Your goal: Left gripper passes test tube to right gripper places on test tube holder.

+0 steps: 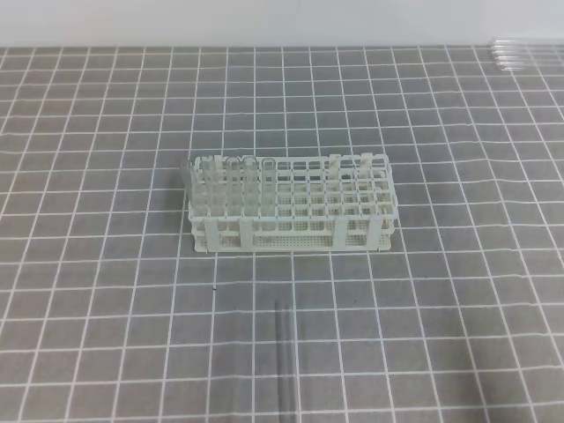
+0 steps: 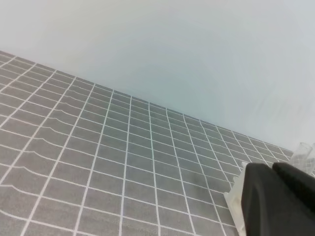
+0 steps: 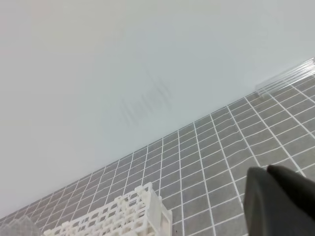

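The white test tube holder point(image 1: 289, 211) stands in the middle of the grey gridded mat, with several clear tubes upright in its left rows. One test tube point(image 1: 284, 357) lies flat on the mat in front of the holder, pointing toward the near edge. Neither arm shows in the exterior high view. In the left wrist view the left gripper point(image 2: 272, 168) is shut with nothing between its fingers, and a corner of the holder point(image 2: 235, 195) sits just beyond it. The right gripper point(image 3: 267, 170) is likewise shut and empty, with the holder point(image 3: 125, 216) to its lower left.
A bundle of spare clear tubes point(image 1: 527, 53) lies at the mat's far right corner, and the same spare tubes point(image 3: 288, 78) show in the right wrist view. A pale wall runs along the mat's far edge.
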